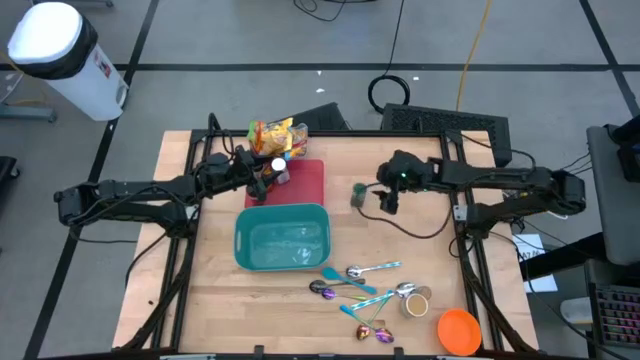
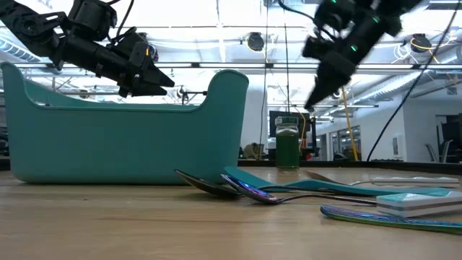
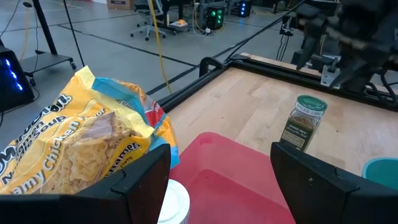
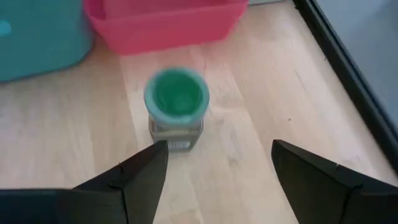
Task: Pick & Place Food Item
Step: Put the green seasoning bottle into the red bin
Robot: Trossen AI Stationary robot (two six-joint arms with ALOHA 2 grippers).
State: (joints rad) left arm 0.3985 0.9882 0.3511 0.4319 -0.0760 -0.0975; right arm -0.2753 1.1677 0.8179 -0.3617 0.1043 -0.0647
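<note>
The jar (image 1: 360, 194) stands on the table (image 1: 420, 260) right of the tray (image 1: 305, 180), with the bin (image 1: 283, 243) before the tray.

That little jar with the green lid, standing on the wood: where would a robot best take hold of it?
Probably around the body just below the lid, coming down from above. The spice jar stands upright on the bare table, apart from the red tray and teal bin, so both sides are free. The right tool hangs open next to it.

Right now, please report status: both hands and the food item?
Right hand open above the spice jar, jar standing free. Left hand open, over the red tray. Nothing blocking.
</note>
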